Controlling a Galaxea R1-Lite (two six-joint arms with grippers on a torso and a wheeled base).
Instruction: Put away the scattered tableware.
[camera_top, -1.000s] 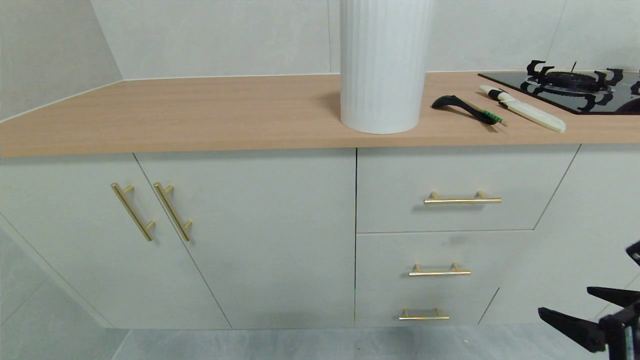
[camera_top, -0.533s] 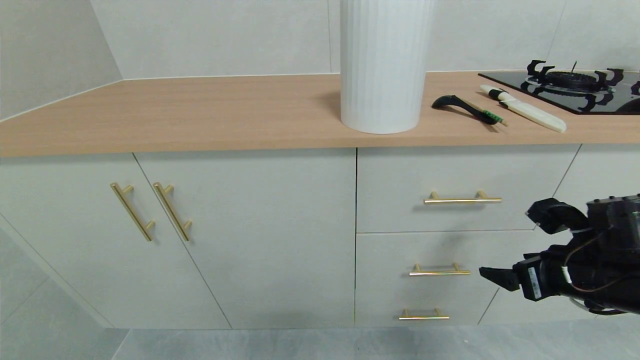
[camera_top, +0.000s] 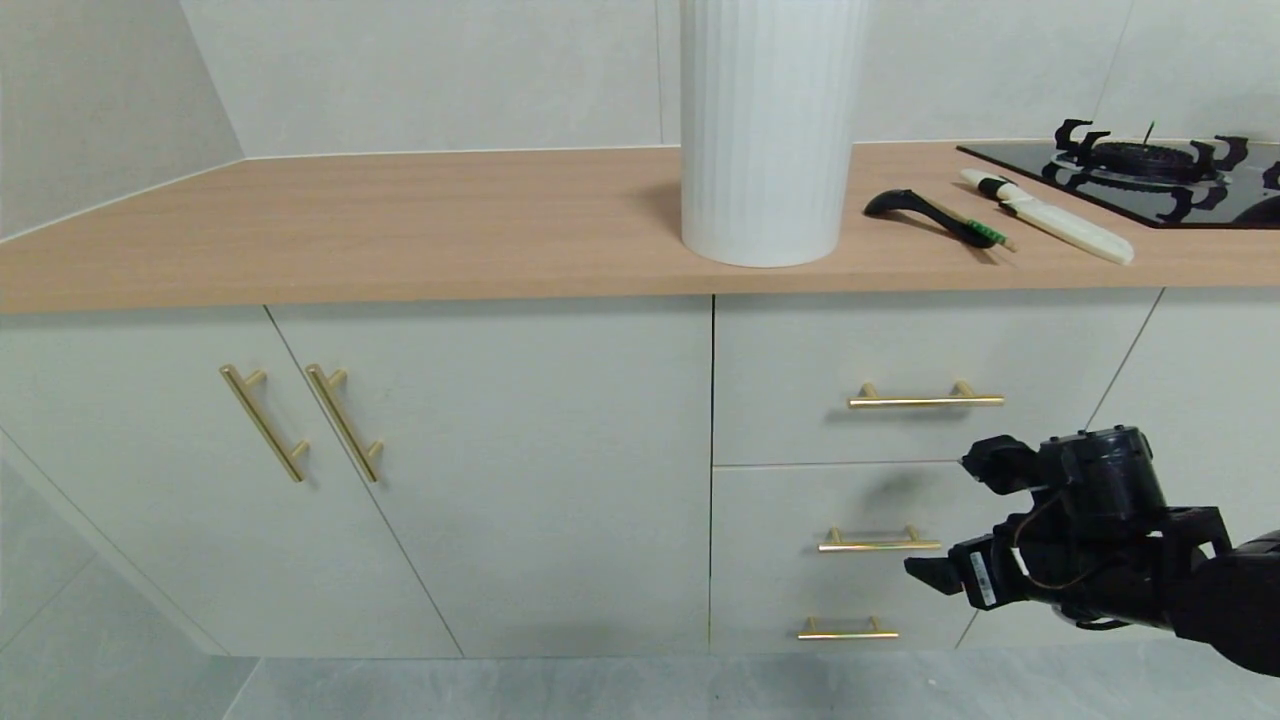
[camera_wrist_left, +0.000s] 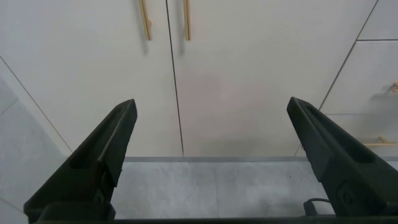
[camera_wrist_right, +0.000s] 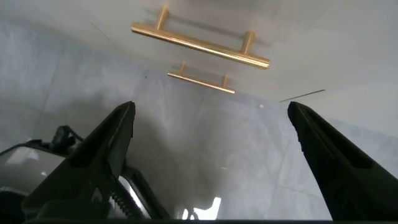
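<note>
On the wooden counter, right of a tall white ribbed container, lie a black spoon with a green-tipped handle and a white knife. My right gripper hangs open in front of the drawer stack, just right of the middle drawer's gold handle. In the right wrist view the open right gripper faces two gold drawer handles. My left gripper is open and holds nothing, low in front of the double cabinet doors.
Three drawers sit below the counter, with a top handle, a middle handle and a bottom handle. A black gas hob occupies the counter's far right. Two cabinet doors with slanted gold handles stand at the left. Grey floor lies below.
My right gripper has come down and moved left to the front of the middle drawer. The spoon, knife and container have not moved.
</note>
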